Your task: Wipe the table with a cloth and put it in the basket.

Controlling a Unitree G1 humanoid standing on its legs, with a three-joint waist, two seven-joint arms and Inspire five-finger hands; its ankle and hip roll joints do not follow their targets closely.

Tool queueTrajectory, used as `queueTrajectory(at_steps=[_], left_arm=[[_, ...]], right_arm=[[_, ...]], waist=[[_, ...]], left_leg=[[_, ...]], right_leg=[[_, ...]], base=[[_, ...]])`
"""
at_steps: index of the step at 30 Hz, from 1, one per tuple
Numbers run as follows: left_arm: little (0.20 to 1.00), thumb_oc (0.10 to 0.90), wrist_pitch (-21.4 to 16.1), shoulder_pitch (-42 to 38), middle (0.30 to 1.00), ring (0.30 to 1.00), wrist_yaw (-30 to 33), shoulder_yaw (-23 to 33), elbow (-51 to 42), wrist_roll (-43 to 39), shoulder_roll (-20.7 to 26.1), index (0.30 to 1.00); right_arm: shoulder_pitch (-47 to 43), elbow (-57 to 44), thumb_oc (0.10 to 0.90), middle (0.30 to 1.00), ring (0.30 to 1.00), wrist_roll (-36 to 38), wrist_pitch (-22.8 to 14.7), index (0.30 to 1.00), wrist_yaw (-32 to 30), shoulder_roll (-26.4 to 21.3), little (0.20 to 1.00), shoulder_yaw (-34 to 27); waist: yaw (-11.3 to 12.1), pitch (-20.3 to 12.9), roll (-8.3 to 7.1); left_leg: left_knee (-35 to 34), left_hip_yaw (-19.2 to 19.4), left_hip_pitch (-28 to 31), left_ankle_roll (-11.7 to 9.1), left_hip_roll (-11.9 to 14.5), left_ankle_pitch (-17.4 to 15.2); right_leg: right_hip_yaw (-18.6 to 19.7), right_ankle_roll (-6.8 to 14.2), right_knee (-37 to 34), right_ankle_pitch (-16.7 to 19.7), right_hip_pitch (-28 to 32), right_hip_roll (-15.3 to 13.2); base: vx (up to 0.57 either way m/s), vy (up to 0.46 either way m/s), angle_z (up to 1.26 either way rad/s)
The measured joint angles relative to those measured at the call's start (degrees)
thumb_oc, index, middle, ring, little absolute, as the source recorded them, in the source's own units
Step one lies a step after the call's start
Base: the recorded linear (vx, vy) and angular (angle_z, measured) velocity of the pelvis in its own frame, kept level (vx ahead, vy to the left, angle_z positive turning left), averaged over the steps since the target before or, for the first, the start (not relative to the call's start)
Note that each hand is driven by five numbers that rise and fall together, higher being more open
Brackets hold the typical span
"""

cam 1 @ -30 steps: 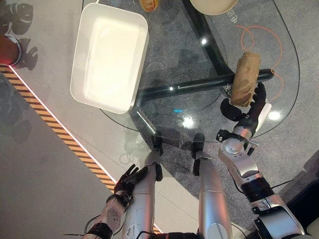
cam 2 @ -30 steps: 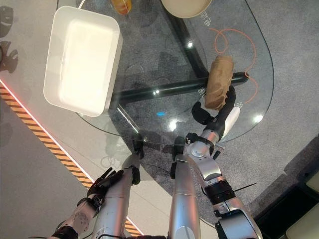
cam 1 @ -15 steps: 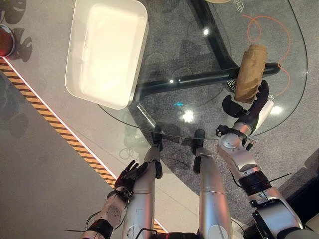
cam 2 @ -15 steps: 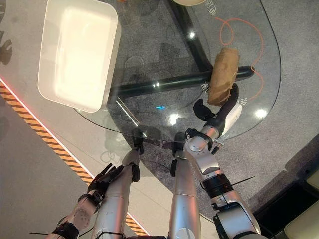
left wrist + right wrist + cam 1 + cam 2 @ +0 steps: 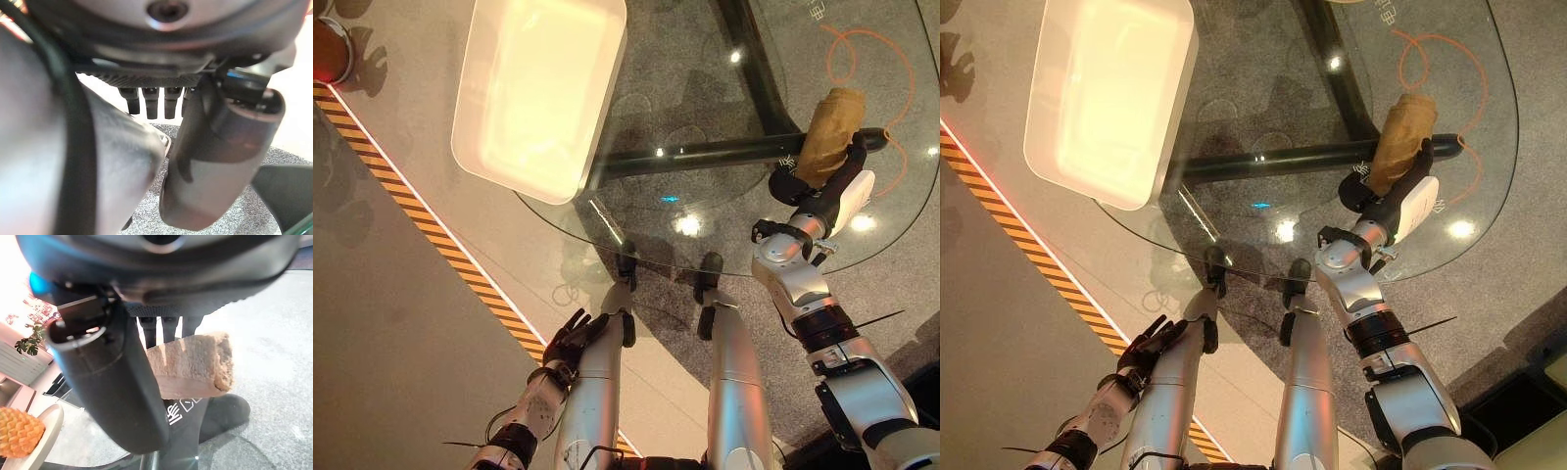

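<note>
At the lower left, the left robot hand point(image 5: 570, 343) hung beside the leg, below the table edge, fingers loosely spread and holding nothing. At the upper left, a white basket point(image 5: 491, 171) sat on the glass table point(image 5: 705, 117), nothing visible inside it. White printing marked the glass, too small to read. At the right, the right robot hand point(image 5: 822, 191) had thumb and fingers around the near end of the rolled brown cloth point(image 5: 830, 127). The right wrist view added a pineapple-like object point(image 5: 17, 433) on a pale dish point(image 5: 46, 428).
</note>
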Motion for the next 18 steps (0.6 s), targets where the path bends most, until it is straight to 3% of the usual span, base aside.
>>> queueTrajectory(at_steps=[11, 12, 14, 16, 18], left_arm=[[0.900, 0.800, -0.1, -0.3, 0.900, 0.900, -0.3, 0.0, -0.4, -2.4, 0.1, 0.900], [0.900, 0.800, -0.1, -0.3, 0.900, 0.900, -0.3, 0.0, -0.5, -2.6, 0.1, 0.900], [0.900, 0.800, -0.1, -0.3, 0.900, 0.900, -0.3, 0.0, -0.5, -2.7, 0.1, 0.900], [0.900, 0.800, -0.1, -0.3, 0.900, 0.900, -0.3, 0.0, -0.5, -2.7, 0.1, 0.900], [0.900, 0.800, -0.1, -0.3, 0.900, 0.900, -0.3, 0.0, -0.5, -2.7, 0.1, 0.900]], right_arm=[[-1.8, 4.0, 0.800, 0.900, 0.900, 3.3, 0.8, 0.900, 0.0, -0.5, 0.900, 0.0], [-1.9, 4.0, 0.712, 0.825, 0.825, 3.5, 1.2, 0.825, 0.0, -0.6, 0.812, 0.0], [-2.5, 4.9, 0.712, 0.825, 0.825, 4.2, 1.3, 0.825, 0.0, -0.6, 0.812, 0.1], [-2.6, 5.1, 0.800, 0.900, 0.900, 4.6, 1.3, 0.900, -0.3, -1.1, 0.900, 0.0], [-2.7, 5.7, 0.800, 0.900, 0.900, 5.5, 1.2, 0.900, -0.3, -1.5, 0.900, 0.1]], waist=[[0.3, 0.0, 0.15], [0.3, 0.0, 0.15], [0.3, 0.0, 0.15], [0.2, 0.0, 0.15], [0.2, 0.0, 0.15]], left_leg=[[0.8, -0.2, -2.1, -0.1, 0.0, 0.2], [0.8, -0.3, -2.1, -0.1, 0.0, 0.2], [0.8, -0.3, -2.1, -0.1, 0.0, 0.2], [0.8, -0.4, -2.1, -0.1, 0.0, 0.3], [0.8, -0.5, -2.1, -0.3, 0.0, 0.3]], right_leg=[[-0.1, -0.1, 0.6, 0.0, -1.8, 0.0], [-0.1, -0.1, 0.6, 0.0, -1.8, 0.0], [-0.2, -0.1, 0.7, 0.0, -1.8, 0.0], [-0.3, -0.1, 0.7, 0.0, -1.8, 0.0], [-0.3, -0.1, 0.8, 0.0, -1.8, 0.0]], base=[[0.00, 0.000, 0.00], [0.00, 0.000, 0.00], [0.00, 0.000, 0.00], [0.00, 0.000, 0.00], [0.00, 0.000, 0.00]])
